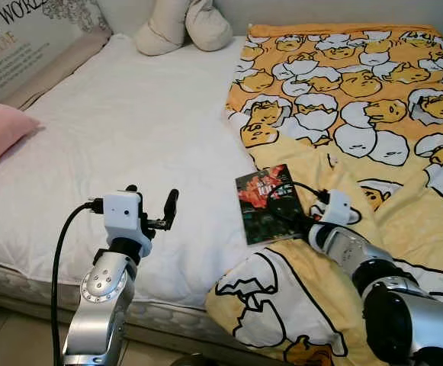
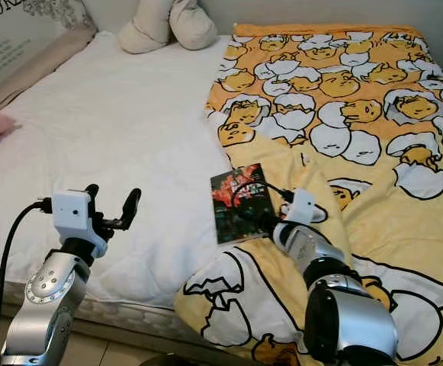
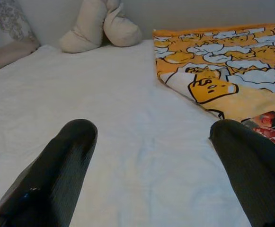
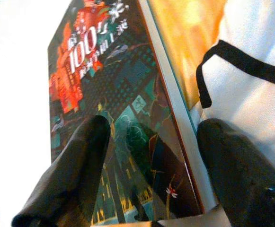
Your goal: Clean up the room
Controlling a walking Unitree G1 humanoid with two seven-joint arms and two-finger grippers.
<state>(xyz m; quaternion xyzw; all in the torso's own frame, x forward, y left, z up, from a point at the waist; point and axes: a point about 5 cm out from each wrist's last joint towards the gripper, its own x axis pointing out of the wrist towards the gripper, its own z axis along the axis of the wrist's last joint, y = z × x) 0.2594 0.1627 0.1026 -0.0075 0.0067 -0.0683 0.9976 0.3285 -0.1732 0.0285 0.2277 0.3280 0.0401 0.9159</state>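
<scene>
Right fingers (image 4: 99, 156) spread astride book (image 4: 113, 94) edge, left fingers (image 3: 66, 161) apart over bed (image 1: 130, 130)

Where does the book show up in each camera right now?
Left eye view: book below centre, at the yellow blanket's edge.
Right eye view: book just left of centre.
Left wrist view: red corner at the frame edge.
Right wrist view: cover between the right pincer's fingers.
Shared landmark: the yellow blanket.

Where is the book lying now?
The book lies on the bed, at the yellow blanket's left edge beside the white sheet, with the right gripper over its near end.
</scene>
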